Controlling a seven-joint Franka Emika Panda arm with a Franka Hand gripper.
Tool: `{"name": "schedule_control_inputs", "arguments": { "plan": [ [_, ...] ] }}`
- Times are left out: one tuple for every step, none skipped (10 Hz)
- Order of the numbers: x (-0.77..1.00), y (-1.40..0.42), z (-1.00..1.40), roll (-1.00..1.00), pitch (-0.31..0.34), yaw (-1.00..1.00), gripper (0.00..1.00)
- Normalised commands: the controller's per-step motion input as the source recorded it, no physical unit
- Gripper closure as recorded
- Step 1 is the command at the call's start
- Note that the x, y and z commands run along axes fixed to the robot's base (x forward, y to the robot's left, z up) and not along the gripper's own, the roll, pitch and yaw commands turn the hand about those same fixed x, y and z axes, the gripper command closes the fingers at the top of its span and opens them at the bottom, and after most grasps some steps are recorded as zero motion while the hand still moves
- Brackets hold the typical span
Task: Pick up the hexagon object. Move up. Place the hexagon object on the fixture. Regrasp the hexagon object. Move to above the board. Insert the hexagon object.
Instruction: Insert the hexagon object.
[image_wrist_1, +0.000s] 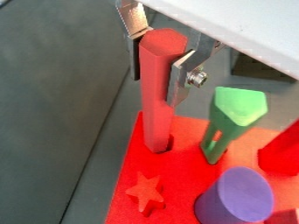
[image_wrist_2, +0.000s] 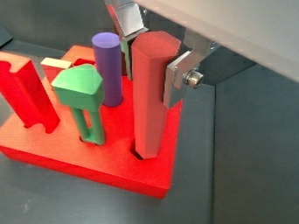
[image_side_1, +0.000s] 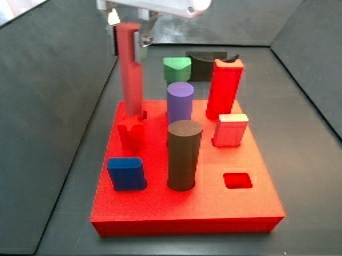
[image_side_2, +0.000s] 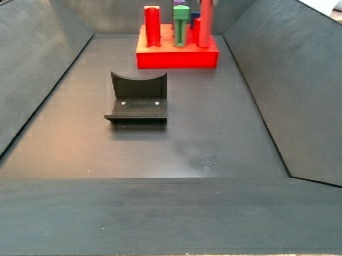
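The hexagon object (image_wrist_1: 156, 87) is a tall red rod. It stands upright with its lower end in a hole at a corner of the red board (image_wrist_1: 176, 171). My gripper (image_wrist_1: 162, 54) is shut on its top, one silver finger on each side. Both wrist views show this; the rod (image_wrist_2: 152, 96) and gripper (image_wrist_2: 156, 52) also stand over the board (image_wrist_2: 70, 153). In a side view the rod (image_side_1: 128, 65) rises at the board's back left with the gripper (image_side_1: 123, 25) above. The fixture (image_side_2: 138, 98) stands apart on the floor.
Other pieces stand in the board: a green peg (image_wrist_2: 79, 96), a purple cylinder (image_wrist_2: 107, 66), a red block (image_side_1: 225, 85), a brown cylinder (image_side_1: 183, 155) and a blue piece (image_side_1: 124, 172). A star-shaped piece (image_wrist_1: 143, 191) and a square hole (image_side_1: 237, 181) show. Dark walls surround the floor.
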Motion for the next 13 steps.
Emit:
{"name": "schedule_control_inputs", "arguments": {
  "plan": [
    [-0.27,0.03,-0.43,0.24,-0.196,0.40,1.00],
    [-0.05,0.00,-0.59,0.14,-0.234,0.28,1.00],
    [0.00,0.00,-0.48,0.03,-0.136,0.00,1.00],
    [0.14,0.04,-0.15,0.00,0.000,-0.09,1.00],
    [0.26,0.08,-0.18,-0.01,0.000,-0.14,1.00],
    [0.39,0.10,-0.28,0.00,0.000,-0.09,1.00],
    [0.25,0.14,-0.32,0.07,0.000,0.00,1.00],
    [0.00,0.04,-0.37,0.18,0.000,0.14,1.00],
    [0.00,0.00,-0.53,0.24,-0.057,0.22,1.00],
    [0.00,0.00,-0.59,0.17,-0.133,0.16,1.00],
    [0.00,-0.03,-0.25,0.00,-0.163,-0.02,1.00],
    [0.01,0.00,-0.11,0.00,-0.061,0.00,1.00],
    [0.00,0.00,0.00,0.00,0.000,0.00,1.00]
  ]
}}
